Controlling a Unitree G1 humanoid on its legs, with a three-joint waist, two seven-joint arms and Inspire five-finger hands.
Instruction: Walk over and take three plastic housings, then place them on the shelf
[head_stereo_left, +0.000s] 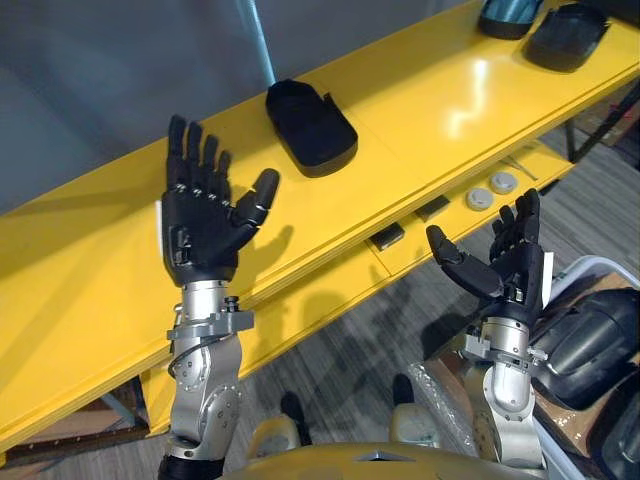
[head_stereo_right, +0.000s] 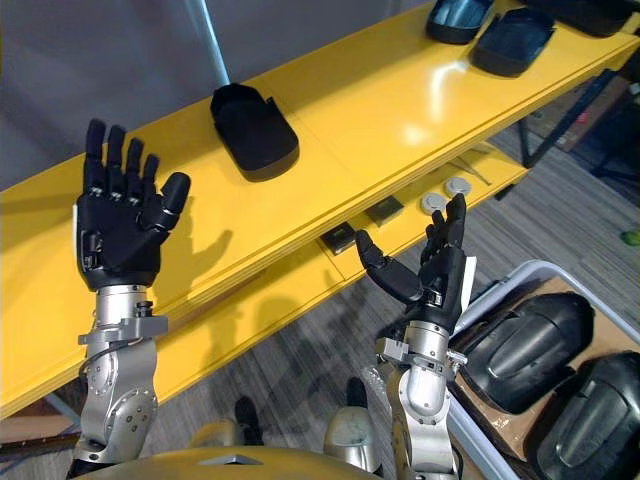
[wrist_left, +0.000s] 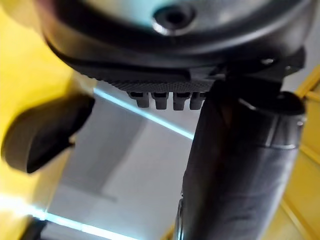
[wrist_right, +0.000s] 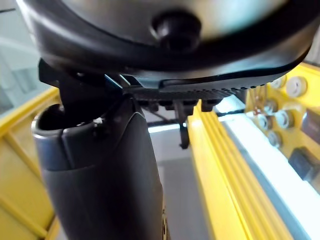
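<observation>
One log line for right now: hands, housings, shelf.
left hand open, empty | right hand open, empty | housings lying on yellow shelf | other housings in bin at robot's right

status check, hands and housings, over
Left hand and right hand open, empty, raised. Several housings on shelf, more in bin by right hand. Nothing blocking.

We see a yellow shelf, smooth and glossy, catching the light; the nearest black plastic housing on it looks matt; the housings in the white bin show a soft sheen; the floor is grey wood-grain plank.
</observation>
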